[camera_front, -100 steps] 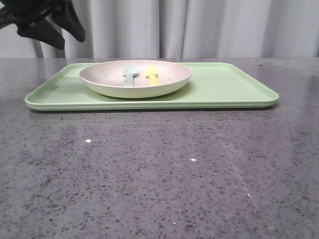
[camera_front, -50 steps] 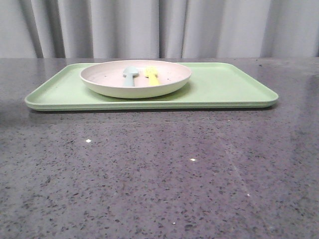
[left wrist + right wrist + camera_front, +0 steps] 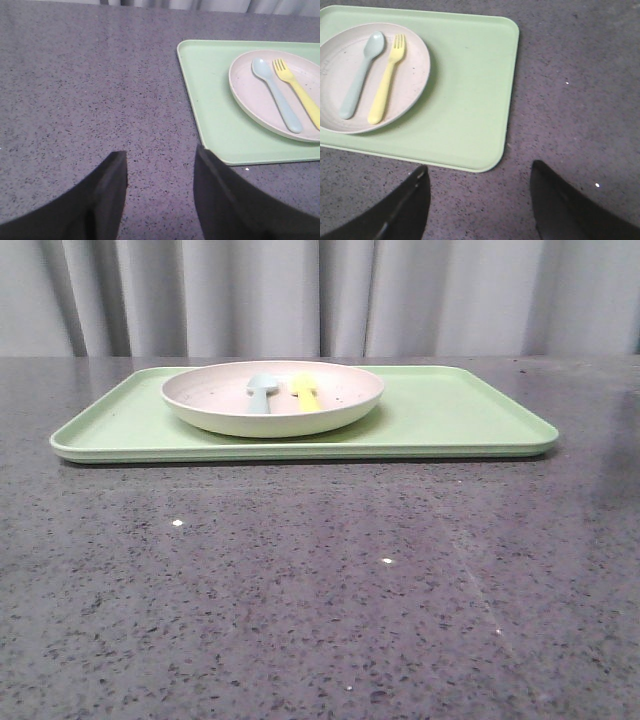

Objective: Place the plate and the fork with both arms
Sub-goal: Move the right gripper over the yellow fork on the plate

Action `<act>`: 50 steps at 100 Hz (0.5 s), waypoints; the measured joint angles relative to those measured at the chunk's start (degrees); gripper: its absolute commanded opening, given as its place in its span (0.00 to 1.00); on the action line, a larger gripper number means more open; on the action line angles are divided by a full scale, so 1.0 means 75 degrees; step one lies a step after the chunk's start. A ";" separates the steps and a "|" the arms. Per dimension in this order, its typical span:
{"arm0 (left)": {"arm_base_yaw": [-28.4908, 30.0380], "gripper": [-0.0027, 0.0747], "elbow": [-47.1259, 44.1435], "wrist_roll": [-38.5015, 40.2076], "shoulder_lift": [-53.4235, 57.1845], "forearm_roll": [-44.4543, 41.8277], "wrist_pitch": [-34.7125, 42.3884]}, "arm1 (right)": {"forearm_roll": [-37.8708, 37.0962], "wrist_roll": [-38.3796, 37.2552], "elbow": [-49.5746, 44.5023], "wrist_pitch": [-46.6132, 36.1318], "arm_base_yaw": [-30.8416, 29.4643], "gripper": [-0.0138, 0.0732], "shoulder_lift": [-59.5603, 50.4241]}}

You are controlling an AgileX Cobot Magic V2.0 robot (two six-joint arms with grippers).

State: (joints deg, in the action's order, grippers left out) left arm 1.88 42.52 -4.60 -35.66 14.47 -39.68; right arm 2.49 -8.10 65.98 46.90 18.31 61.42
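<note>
Plate, shallow, pink-speckled, sits toward the left end of a light-green tray on the grey worktop, carrying the yellow fork just beside a light blue spoon, handles near parallel. Left pincer and right pincer both hang part open and empty over bare worktop, off opposite ends of the tray. Risks: closing on the fork may catch the spoon alongside; lifting the plate by its low rim may tilt it and spill both utensils.
</note>
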 measured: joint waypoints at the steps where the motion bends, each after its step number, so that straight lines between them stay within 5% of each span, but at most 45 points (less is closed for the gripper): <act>1: 0.0013 0.44 0.0000 0.0000 0.0021 0.0000 -0.0013 | 0.0000 0.0000 0.0039 0.0024 0.0023 0.67 0.0044; 50: 0.0031 0.44 -0.0034 0.0000 0.0279 -0.0032 -0.0181 | 0.0000 0.0000 0.3217 0.0818 0.1323 0.67 0.3432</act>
State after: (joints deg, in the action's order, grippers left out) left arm 2.11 42.26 -4.60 -33.57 14.23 -41.03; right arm 2.49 -8.10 90.11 53.04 28.23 87.17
